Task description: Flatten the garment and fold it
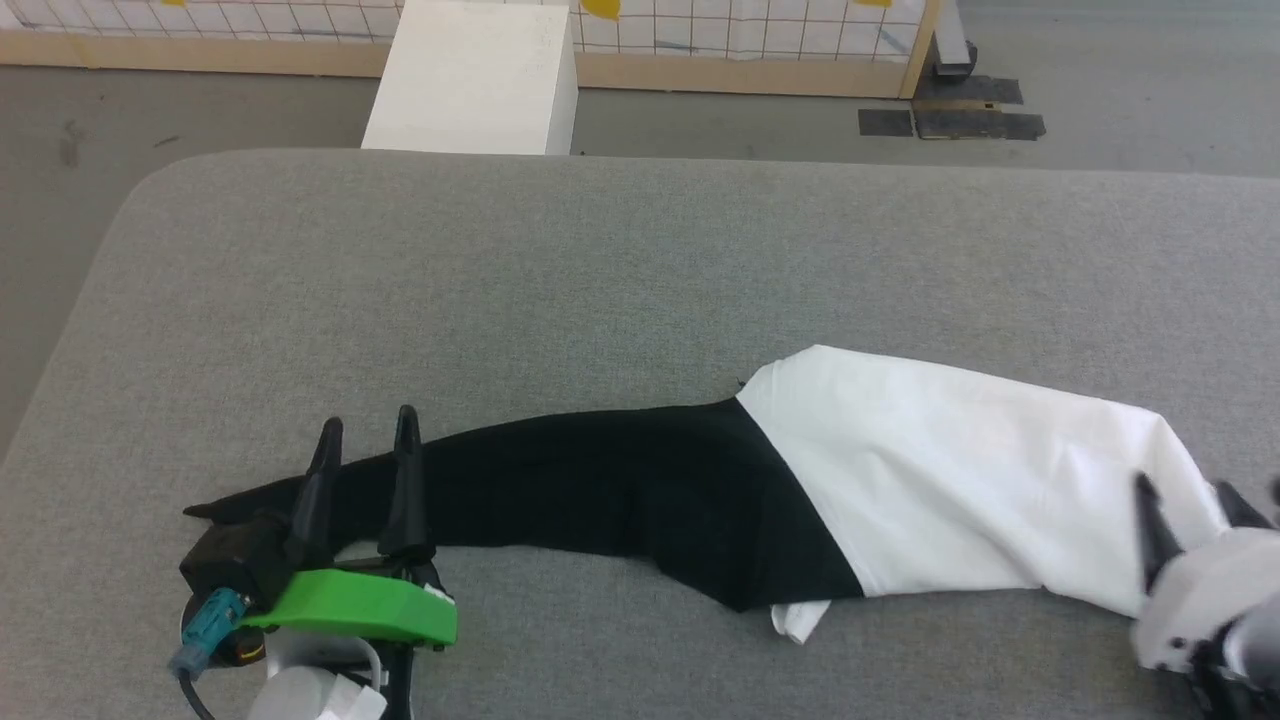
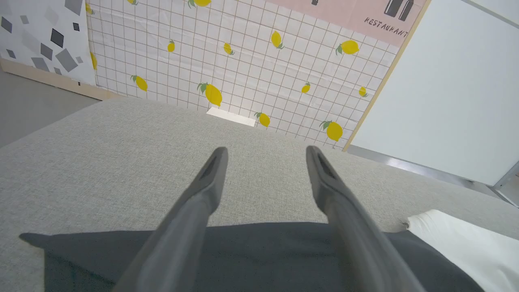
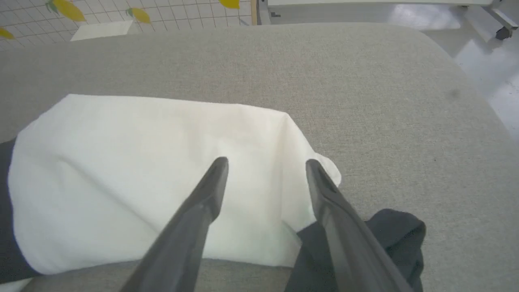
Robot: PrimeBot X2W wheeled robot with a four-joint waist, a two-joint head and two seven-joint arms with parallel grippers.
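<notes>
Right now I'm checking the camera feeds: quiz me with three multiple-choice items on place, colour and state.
1. Where does the soft black-and-white cotton T-shirt lie? A the grey fabric-covered table; B a wooden chair; C a plastic basket.
2. What colour is the cloth under the left gripper? A white; B black; C red.
3. What is the state of the right gripper? A shut on cloth; B shut, empty; C open.
Answers: A, it stretches across the tabletop; B, its dark end lies beneath those fingers; C, the fingers stand apart.
</notes>
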